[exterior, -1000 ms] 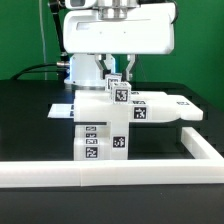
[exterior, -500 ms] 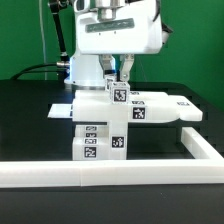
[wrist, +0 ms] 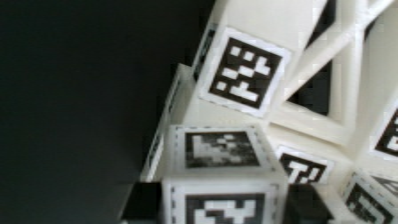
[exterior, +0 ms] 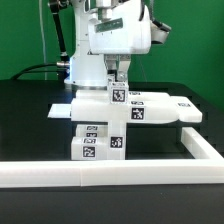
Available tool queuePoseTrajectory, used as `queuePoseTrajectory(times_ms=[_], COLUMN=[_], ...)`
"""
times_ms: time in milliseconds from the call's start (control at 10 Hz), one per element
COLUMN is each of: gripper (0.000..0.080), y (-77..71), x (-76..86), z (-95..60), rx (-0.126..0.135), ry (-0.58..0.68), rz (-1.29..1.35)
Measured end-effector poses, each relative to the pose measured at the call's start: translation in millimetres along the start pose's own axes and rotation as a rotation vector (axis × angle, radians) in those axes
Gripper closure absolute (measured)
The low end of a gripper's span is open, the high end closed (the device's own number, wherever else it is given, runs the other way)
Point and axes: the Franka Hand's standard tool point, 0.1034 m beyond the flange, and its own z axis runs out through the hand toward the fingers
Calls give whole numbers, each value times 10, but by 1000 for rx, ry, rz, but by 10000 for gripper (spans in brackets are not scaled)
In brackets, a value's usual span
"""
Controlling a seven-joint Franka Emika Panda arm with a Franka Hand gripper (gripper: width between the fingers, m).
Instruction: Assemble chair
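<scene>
The partly assembled chair stood on the black bench, just behind the white border rail near the exterior view's centre. The pincer was closed on the chair's top tagged block, holding it.

The chair, a partly built white plastic kit with black-and-white square tags, stands near the table's middle, its slatted back frame lying level on top, just behind the near white rail.
</scene>
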Motion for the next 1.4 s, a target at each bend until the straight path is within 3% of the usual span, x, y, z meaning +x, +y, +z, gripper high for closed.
queuePoseTrajectory(times_ms=[100,300,400,1400], gripper=[514,223,173,150], y=[2,1,2,-1], x=[-3,-55,-85,-77], z=[4,10,12,10], rx=[-1,-8,-17,-22], ry=[0,-2,-11,-9], rz=[-4,-70,-92,-1041])
